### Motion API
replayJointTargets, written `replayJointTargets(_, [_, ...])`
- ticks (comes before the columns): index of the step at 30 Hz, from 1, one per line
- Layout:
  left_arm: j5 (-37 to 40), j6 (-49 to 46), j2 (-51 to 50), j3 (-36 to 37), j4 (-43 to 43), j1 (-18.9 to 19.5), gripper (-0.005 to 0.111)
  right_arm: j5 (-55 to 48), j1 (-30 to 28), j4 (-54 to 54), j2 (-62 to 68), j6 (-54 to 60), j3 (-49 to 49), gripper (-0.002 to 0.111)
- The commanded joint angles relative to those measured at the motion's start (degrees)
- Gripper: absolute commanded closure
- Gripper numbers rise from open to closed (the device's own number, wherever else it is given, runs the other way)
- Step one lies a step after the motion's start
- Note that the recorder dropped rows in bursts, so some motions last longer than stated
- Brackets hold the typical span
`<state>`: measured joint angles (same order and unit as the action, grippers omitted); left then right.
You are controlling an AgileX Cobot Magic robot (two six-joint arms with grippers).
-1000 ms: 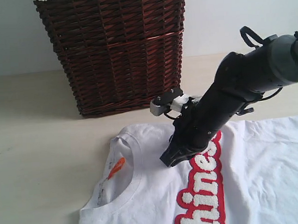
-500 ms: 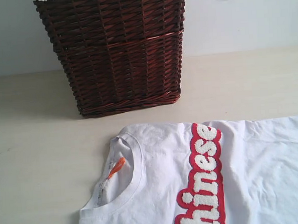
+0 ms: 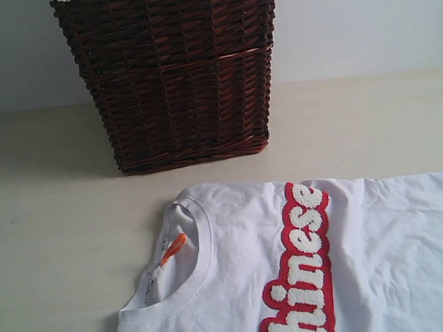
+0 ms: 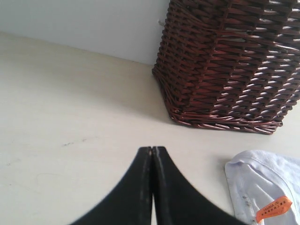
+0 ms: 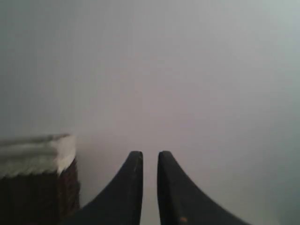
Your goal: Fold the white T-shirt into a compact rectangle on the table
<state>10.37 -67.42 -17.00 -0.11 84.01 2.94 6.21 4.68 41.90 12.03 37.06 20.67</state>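
Note:
The white T-shirt lies flat on the beige table, running off the lower and right edges of the exterior view. Its red-outlined fuzzy letters and orange neck tag face up. Neither arm shows in the exterior view. In the left wrist view, my left gripper is shut on nothing, over bare table, beside the shirt's collar and tag. My right gripper is raised, facing the wall; its jaws stand a narrow gap apart with nothing between them.
A tall dark wicker basket stands on the table just behind the shirt's collar. It also shows in the left wrist view, basket, and its white lace rim appears in the right wrist view. A pale wall rises behind the table.
One second ago the right arm reached down over the shirt's letters; it has since lifted up and out of the exterior view. The shirt lies as before.

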Motion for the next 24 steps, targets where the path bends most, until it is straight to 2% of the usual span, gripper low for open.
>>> replayJointTargets(1, [0.21,0.16,0.42,0.11,0.15,-0.09,0.107,-21.19,-0.06,-4.19,-5.9,6.2,-5.35,0.095])
replayJointTargets(3, [0.09,0.16,0.42,0.11,0.15,-0.09,0.107,-29.81,-0.42,-6.51,-6.15,7.87,-6.29,0.095])
replayJointTargets(6, [0.09,0.16,0.42,0.11,0.15,-0.09,0.107,-31.12,-4.34,-8.48,-7.62,6.92,-6.4,0.095])
replayJointTargets(7, [0.09,0.16,0.42,0.11,0.15,-0.09,0.107,-30.58,-7.4,-9.05,-9.66,5.78,-6.4,0.095])
replayJointTargets(8, [0.09,0.16,0.42,0.11,0.15,-0.09,0.107,-30.6,-7.4,-9.47,-10.67,6.05,-6.4,0.095])
replayJointTargets(11, [0.19,0.16,0.42,0.11,0.15,-0.09,0.107,-27.17,-7.4,-17.2,-10.95,-7.83,-6.93,0.095])
replayJointTargets(14, [-0.1,0.16,0.42,0.11,0.15,-0.09,0.107,-25.33,-7.4,-29.94,-10.99,-30.39,-11.83,0.095])
replayJointTargets(16, [-0.1,0.16,0.42,0.11,0.15,-0.09,0.107,-20.17,-6.12,-40.69,-12.03,-37.41,-16.17,0.095])
replayJointTargets(19, [-0.1,0.16,0.42,0.11,0.15,-0.09,0.107,-15.25,-5.33,-40.33,-12.03,-39.98,-20.67,0.095])
replayJointTargets(21, [-0.1,0.16,0.42,0.11,0.15,-0.09,0.107,-24.16,-5.33,-41.1,-12.03,-39.72,-20.67,0.095])
replayJointTargets(24, [0.03,0.16,0.42,0.11,0.15,-0.09,0.107,-25.24,-5.33,-42.93,-12.03,-39.75,-20.67,0.095])
